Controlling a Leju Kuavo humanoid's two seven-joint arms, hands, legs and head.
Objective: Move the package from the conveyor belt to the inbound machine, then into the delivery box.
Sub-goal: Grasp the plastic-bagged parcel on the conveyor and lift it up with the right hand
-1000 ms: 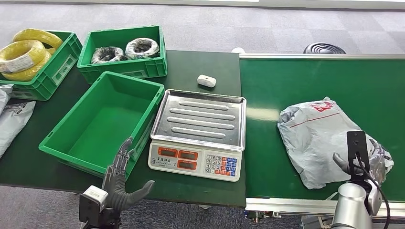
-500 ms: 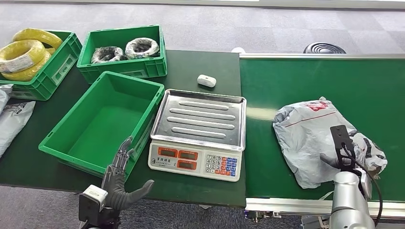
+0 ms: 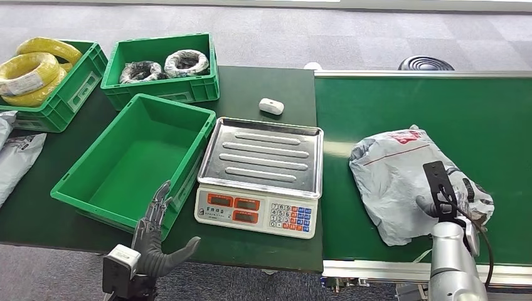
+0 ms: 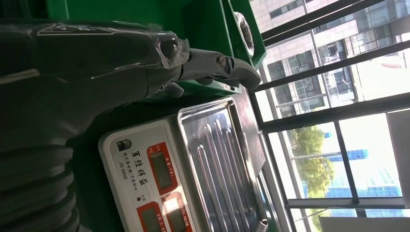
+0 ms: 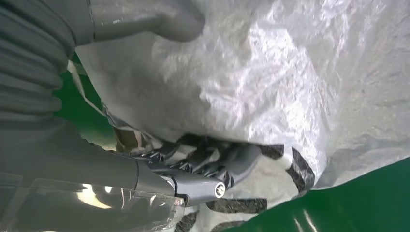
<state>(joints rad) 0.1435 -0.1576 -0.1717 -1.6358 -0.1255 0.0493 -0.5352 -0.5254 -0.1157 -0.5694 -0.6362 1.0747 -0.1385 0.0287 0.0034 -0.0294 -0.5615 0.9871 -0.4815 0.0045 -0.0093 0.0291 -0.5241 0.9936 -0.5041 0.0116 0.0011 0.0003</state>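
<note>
My right robot hand (image 3: pixel 449 202) grasps the package (image 3: pixel 401 179), thumb above and fingers (image 5: pixel 227 164) curled beneath; it lies on the belt (image 3: pixel 408 100) beside the scale (image 3: pixel 260 175). My left robot hand (image 3: pixel 157 241) is released, fingers spread, near the box (image 3: pixel 75 188).

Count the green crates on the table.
3. Empty crate beside the scale; crate with wrapped coils behind it; crate with yellow coils far left, partly cropped.
</note>
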